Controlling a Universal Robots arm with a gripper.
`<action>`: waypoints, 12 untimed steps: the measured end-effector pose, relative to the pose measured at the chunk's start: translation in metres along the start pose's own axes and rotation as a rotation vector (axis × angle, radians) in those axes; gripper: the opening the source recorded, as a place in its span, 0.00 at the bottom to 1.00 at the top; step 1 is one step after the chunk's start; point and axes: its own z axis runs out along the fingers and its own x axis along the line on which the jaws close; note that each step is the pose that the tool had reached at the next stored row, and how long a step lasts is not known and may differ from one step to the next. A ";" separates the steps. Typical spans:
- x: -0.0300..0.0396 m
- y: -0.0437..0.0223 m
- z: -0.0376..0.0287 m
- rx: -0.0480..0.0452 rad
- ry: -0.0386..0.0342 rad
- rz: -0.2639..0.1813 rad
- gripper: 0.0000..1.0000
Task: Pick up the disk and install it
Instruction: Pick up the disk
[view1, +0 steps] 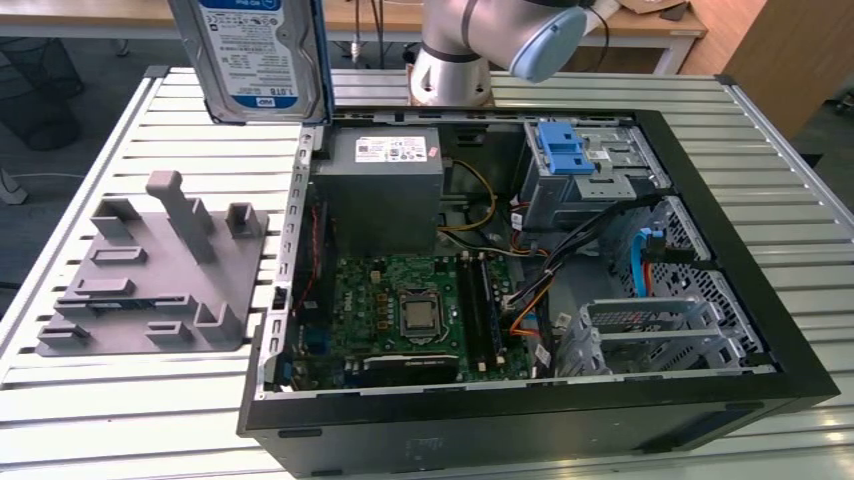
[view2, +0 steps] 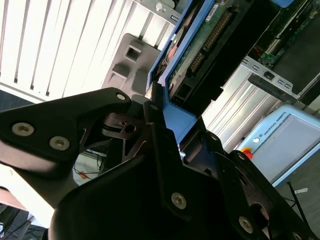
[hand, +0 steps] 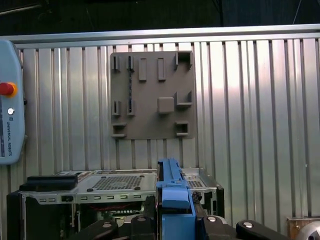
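Note:
The disk (view1: 260, 60), silver with a white-and-blue label and blue side rails, hangs upright high above the table, over the gap between the grey fixture and the open computer case. In the second wrist view my gripper (view2: 175, 120) is shut on the blue rail at one end of the disk (view2: 205, 35), whose green circuit-board side shows. In the first wrist view the blue rail of the disk (hand: 172, 185) stands between the black fingers (hand: 147, 215) of my gripper (hand: 175, 215).
The open black computer case (view1: 721, 200) lies on the slatted table, holding a grey power supply (view1: 380, 190), a motherboard (view1: 414, 310) and a metal drive cage with a blue latch (view1: 574, 150). A grey moulded fixture (view1: 147, 270) lies at the exterior view's left. The arm's base (view1: 454, 60) stands behind the case.

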 end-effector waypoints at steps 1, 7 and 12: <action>0.0031 -0.0003 -0.0001 -0.0002 0.0002 0.000 0.37; 0.0155 -0.0051 0.0000 -0.0002 0.0000 0.000 0.37; 0.0154 -0.0245 -0.0002 -0.0002 0.0001 0.000 0.37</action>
